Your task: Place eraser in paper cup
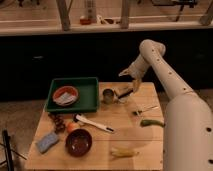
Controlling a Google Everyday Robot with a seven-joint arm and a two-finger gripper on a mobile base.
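Note:
The only cup I can make out is small and shiny and stands at the table's back middle. My gripper [128,89] hangs down from the arm's wrist open, well above the table, to the right of the cup. A slim dark piece, the eraser [125,92], lies on the table, just right of the cup. It is not held.
A green tray [89,95] holding a red bowl [65,95] stands at the back left. A white-handled brush [93,123], a dark bowl [78,142], a blue-grey sponge [47,142], a banana [124,152], a green pepper [151,122] and a fork [144,109] lie on the wooden table [115,135].

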